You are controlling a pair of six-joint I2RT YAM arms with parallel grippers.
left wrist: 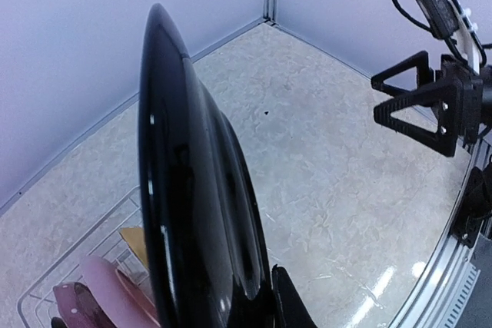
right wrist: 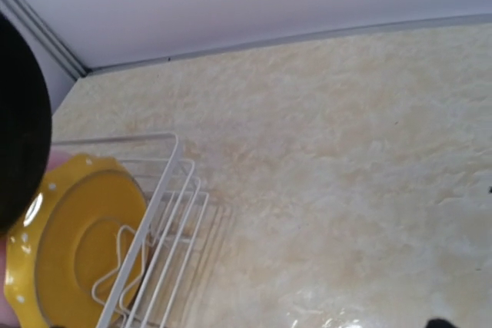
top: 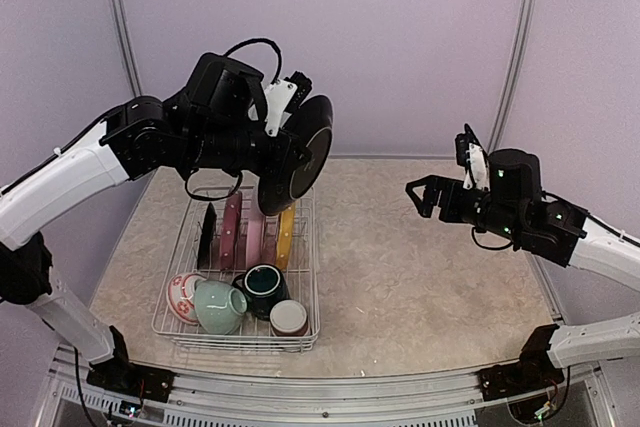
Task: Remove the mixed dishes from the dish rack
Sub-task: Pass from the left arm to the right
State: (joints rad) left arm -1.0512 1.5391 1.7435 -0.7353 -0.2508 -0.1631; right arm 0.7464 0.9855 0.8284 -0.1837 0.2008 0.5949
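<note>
Rack (top: 168, 325) sits on table (top: 420, 277), left of centre. Upright plates (top: 240, 232) stand side by side in its rear dividers. Bowl (top: 182, 297) and cups (top: 262, 287) crowd its front. Lifted plate (top: 297, 162) hangs on edge above rack's rear, in left gripper (top: 272, 152). Right gripper (top: 425, 194) is well to the right, above table.

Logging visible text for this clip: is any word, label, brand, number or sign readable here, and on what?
None readable in any view.
The black plate, the yellow plate and the dish rack carry no lettering; the red-patterned bowl shows only decoration.
</note>
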